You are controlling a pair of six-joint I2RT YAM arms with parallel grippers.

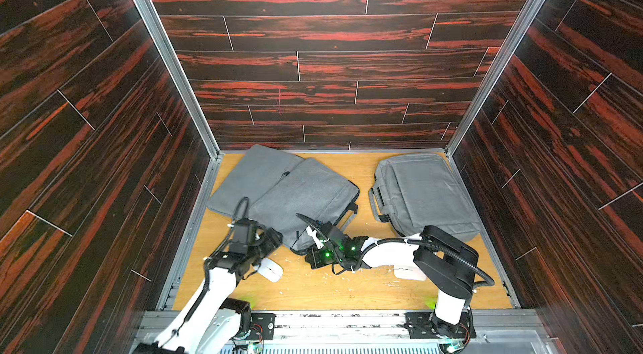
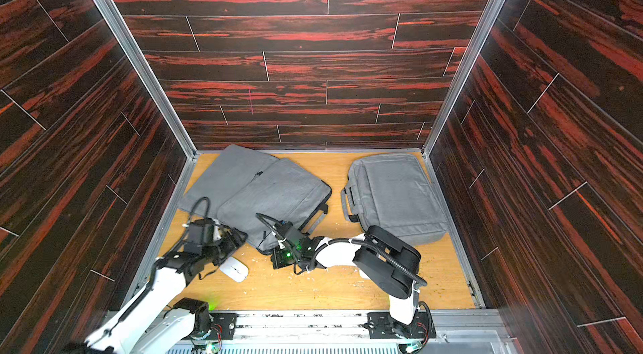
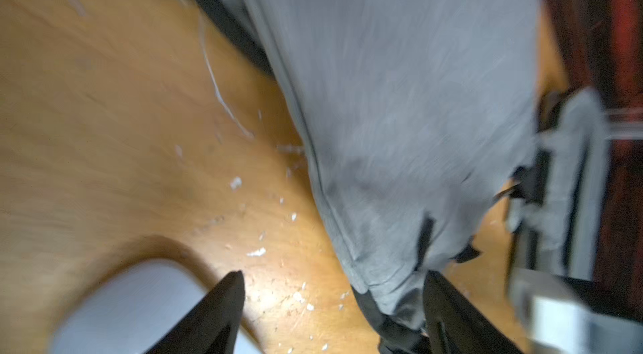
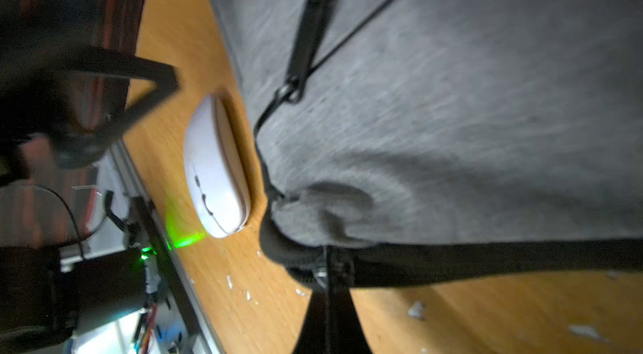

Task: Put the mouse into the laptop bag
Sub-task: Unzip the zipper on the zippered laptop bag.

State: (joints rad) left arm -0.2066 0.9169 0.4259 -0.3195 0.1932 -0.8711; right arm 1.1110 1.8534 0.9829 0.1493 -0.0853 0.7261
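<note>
So here's where I'm at. My left gripper (image 3: 334, 274) is spread wide with nothing between the fingers (image 3: 226, 307). It hovers low over the wooden table (image 1: 313, 289), right at the near corner of the grey laptop bag (image 1: 306, 195).

The white mouse (image 1: 272, 270) isn't in the bag. It sits flat on the table just beside that corner and right next to my left gripper. In my left wrist view it's the pale blob (image 3: 132, 307) beside one finger, and the bag's corner is up against the other one. That view is pretty smeared, so I can't give much more detail from it.

My right gripper (image 4: 327, 258) is pressed together and pinching the black trim along the laptop bag's near edge, close to the same corner. From that wrist I can see the mouse (image 4: 215, 168) lying just off the bag's edge, plus a black zipper pull (image 4: 309, 28) resting on the grey fabric.

Other stuff around: the laptop bag overlaps a second grey bag (image 1: 250, 174) behind it, toward the back left corner. A third grey bag (image 1: 424, 192) lies well apart on the right. Another white thing (image 1: 409, 273), which looks like a second mouse, is mostly hidden under my right arm. There are white flecks (image 4: 415, 310) scattered across the tabletop.
</note>
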